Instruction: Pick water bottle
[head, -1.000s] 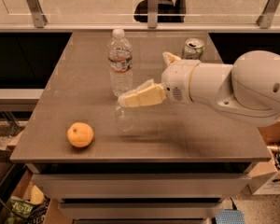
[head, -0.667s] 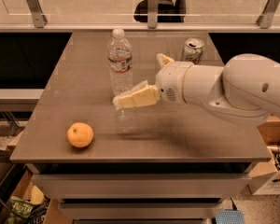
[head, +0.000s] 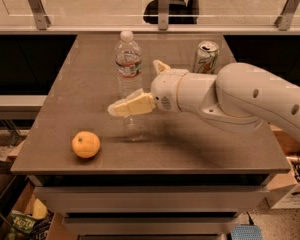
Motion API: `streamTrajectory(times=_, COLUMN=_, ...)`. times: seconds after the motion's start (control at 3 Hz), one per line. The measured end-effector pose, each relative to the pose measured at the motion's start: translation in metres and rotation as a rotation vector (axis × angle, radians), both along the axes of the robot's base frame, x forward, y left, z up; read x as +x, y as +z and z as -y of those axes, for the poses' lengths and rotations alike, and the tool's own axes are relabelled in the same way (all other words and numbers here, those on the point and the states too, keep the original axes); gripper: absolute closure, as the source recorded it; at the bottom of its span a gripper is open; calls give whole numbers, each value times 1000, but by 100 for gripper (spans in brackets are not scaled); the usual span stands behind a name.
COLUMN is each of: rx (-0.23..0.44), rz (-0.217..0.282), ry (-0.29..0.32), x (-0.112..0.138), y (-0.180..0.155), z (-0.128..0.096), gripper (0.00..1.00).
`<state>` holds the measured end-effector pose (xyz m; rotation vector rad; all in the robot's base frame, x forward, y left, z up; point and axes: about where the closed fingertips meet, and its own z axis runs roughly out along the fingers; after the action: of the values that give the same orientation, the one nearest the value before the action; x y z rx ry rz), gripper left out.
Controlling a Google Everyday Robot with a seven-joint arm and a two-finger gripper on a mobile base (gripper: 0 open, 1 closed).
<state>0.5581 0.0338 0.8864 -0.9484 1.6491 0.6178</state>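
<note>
The water bottle (head: 128, 64) is tall, clear and ribbed, with a white cap and a white-and-red label band. It stands upright at the back middle of the brown table (head: 90, 99). My gripper (head: 136, 87) reaches in from the right on a large white arm and sits just right of the bottle's lower half. It is open: one cream finger (head: 131, 106) crosses in front of the bottle's base, the other finger (head: 160, 66) shows behind it. Nothing is held.
A green-and-white soda can (head: 206, 57) stands at the back right, behind my arm. An orange (head: 86, 144) lies near the front left edge. A glass railing runs behind the table. Boxes and bags sit on the floor at both sides.
My gripper has moved left, closer to the bottle, and its near finger now crosses in front of the bottle's base. The bottle, can and orange have not moved.
</note>
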Motion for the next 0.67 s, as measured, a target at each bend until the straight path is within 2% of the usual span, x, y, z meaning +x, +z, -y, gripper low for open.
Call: streamTrajectory(times=0.67, rx=-11, rz=61, ry=23, x=26, y=8, z=-28, gripper=0)
